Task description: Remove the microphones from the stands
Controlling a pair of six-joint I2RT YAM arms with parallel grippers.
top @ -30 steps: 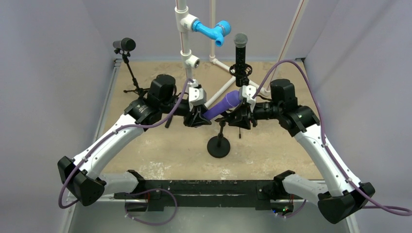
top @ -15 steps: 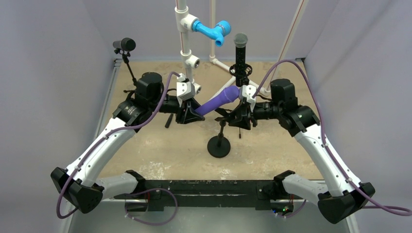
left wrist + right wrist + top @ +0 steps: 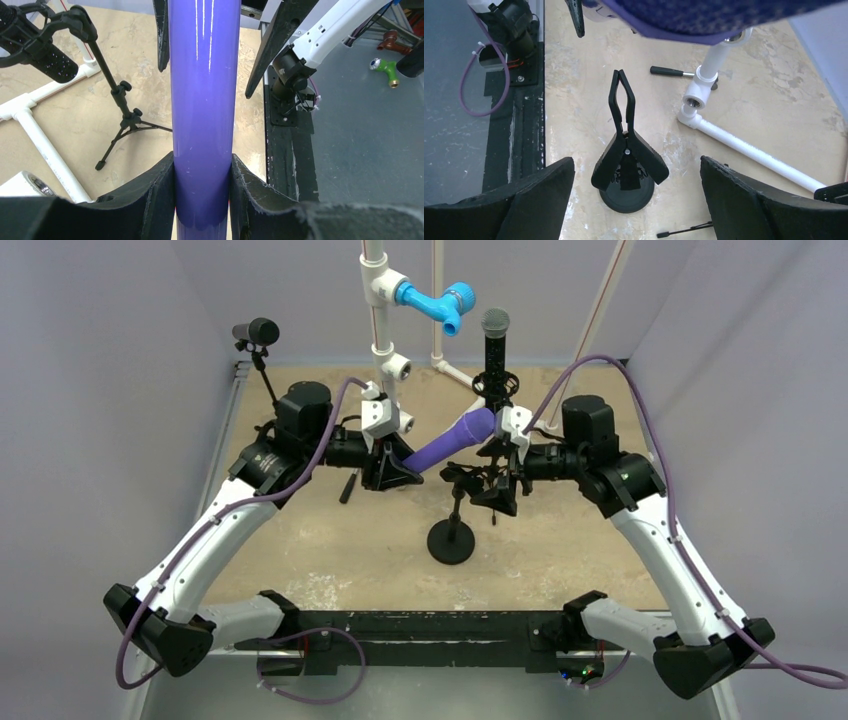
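The purple microphone (image 3: 446,446) hangs slanted in the air, free of the stand, its mesh head up to the right. My left gripper (image 3: 393,468) is shut on the lower end of its handle; the left wrist view shows the glossy purple shaft (image 3: 202,100) pinched between both black fingers (image 3: 150,195). The small black stand (image 3: 451,540) rests on its round base with its spring clip (image 3: 624,125) empty and closed. My right gripper (image 3: 636,167) stands open straddling that clip, touching nothing. The microphone's head (image 3: 704,17) crosses the top of the right wrist view.
A black microphone on a tripod (image 3: 258,333) stands at the back left. Another black microphone (image 3: 495,340) stands upright at the back centre. A white pipe frame with a blue fitting (image 3: 436,304) rises behind them. White pipes (image 3: 744,145) lie on the sandy floor.
My left arm has drawn the purple microphone left and up, out of the stand's clip. My right gripper has opened and let go of the clip.
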